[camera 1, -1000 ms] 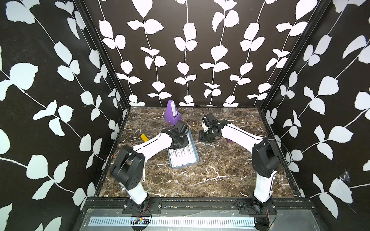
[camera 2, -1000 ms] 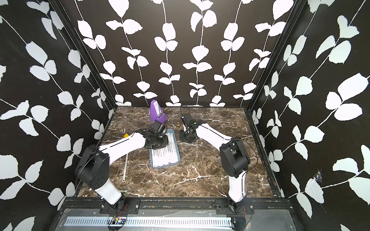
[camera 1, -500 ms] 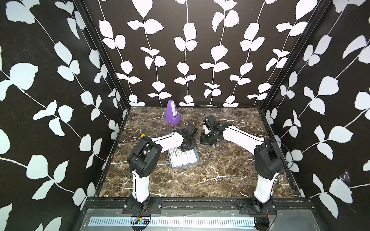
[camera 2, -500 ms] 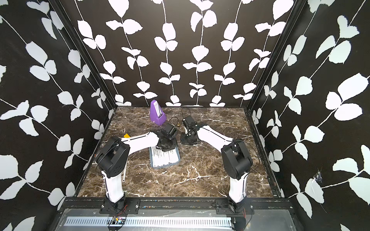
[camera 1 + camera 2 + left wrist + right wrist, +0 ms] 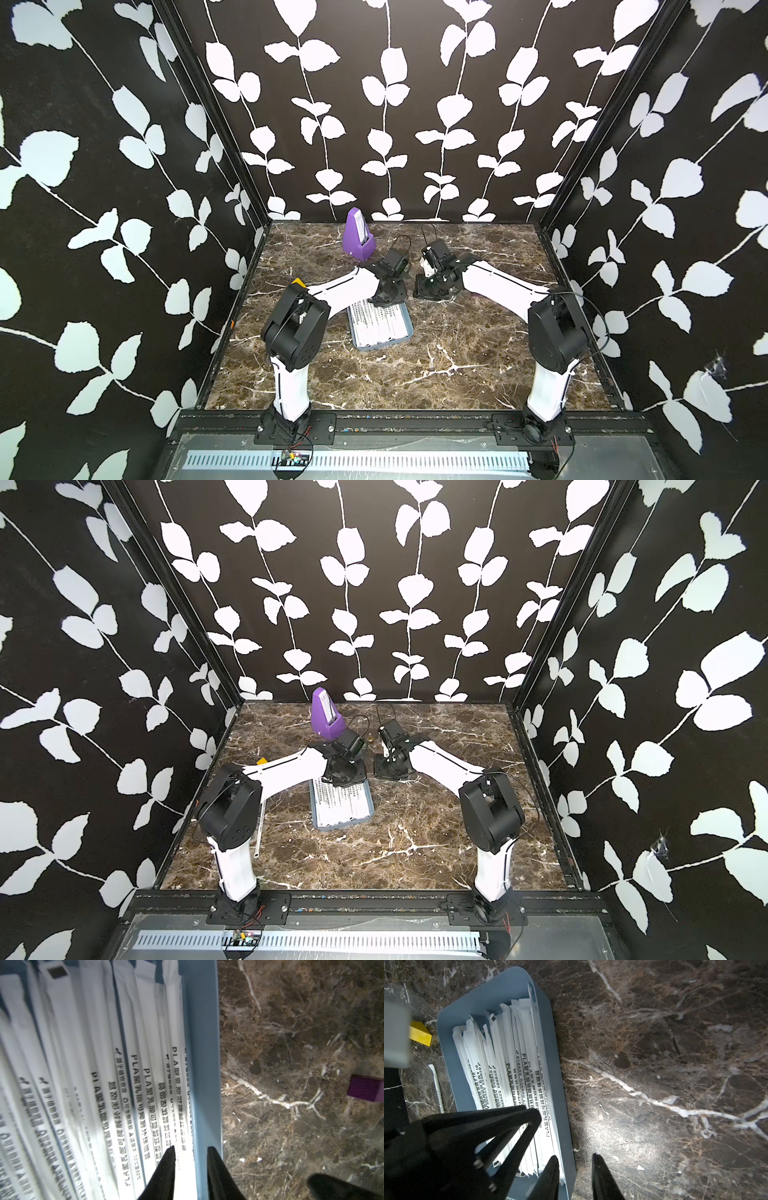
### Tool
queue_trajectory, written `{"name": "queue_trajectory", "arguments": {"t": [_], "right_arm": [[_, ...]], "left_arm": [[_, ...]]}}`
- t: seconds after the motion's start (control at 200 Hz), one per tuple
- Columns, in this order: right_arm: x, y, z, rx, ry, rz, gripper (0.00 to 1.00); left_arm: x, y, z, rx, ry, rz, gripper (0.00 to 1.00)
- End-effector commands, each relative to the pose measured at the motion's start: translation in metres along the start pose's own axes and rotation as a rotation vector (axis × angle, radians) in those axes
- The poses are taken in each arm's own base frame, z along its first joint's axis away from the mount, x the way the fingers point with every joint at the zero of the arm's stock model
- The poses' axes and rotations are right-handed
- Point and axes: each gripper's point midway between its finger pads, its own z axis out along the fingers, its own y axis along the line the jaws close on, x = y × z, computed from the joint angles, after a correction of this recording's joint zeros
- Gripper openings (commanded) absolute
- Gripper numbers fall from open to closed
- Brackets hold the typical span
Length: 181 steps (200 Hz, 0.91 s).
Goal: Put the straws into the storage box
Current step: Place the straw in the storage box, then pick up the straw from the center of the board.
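Straws (image 5: 508, 1068) fill the light blue storage box (image 5: 483, 991); 1 stray straw (image 5: 436, 1084) lies beside it. Left gripper (image 5: 190, 1148) gapes above the edge straws, gripping nothing; right gripper (image 5: 575, 1156) gapes astride the box rim, empty.

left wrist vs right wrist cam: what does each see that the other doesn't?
Left wrist only: a purple block on the table.
Right wrist only: a yellow block, one stray straw lying on the table outside the storage box, and the box's rounded far end.
Both: the straws packed lengthwise in the storage box, its blue side wall, and the marble tabletop beside it.
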Motion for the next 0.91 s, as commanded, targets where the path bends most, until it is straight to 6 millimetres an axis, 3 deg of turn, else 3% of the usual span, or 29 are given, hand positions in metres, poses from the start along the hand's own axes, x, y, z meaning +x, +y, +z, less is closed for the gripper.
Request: {"name": "queue_trajectory", "arguments": {"t": [0.0,0.115,0.185,0.25,0.38,0.545,0.73,0.9], "right_arm": [[-0.003,0.006,-0.005,-0.010,-0.016,-0.017,0.29],[0.002,0.012,-0.001,-0.001,-0.004,-0.066,0.29],[0.006,0.014,0.004,0.010,0.011,-0.097,0.29],[0.008,0.016,0.007,0.012,0.015,-0.109,0.30],[0.008,0.021,0.010,-0.017,0.007,-0.103,0.30],[0.011,0.024,0.014,-0.036,0.020,-0.108,0.30],[0.012,0.024,0.014,-0.037,0.030,-0.125,0.30],[0.013,0.025,0.014,-0.038,0.034,-0.126,0.30]], "left_arm": [[-0.012,0.039,-0.059,-0.051,-0.079,0.013,0.34],[-0.013,0.108,-0.095,-0.180,-0.128,0.036,0.42],[-0.006,0.155,-0.106,-0.268,-0.112,0.023,0.45],[0.003,0.191,-0.107,-0.281,-0.069,-0.020,0.46],[0.021,0.237,-0.101,-0.261,0.072,-0.080,0.46],[0.032,0.271,-0.089,-0.320,0.208,-0.096,0.46],[0.027,0.278,-0.073,-0.293,0.226,-0.103,0.44],[0.032,0.300,-0.064,-0.293,0.266,-0.140,0.38]]}}
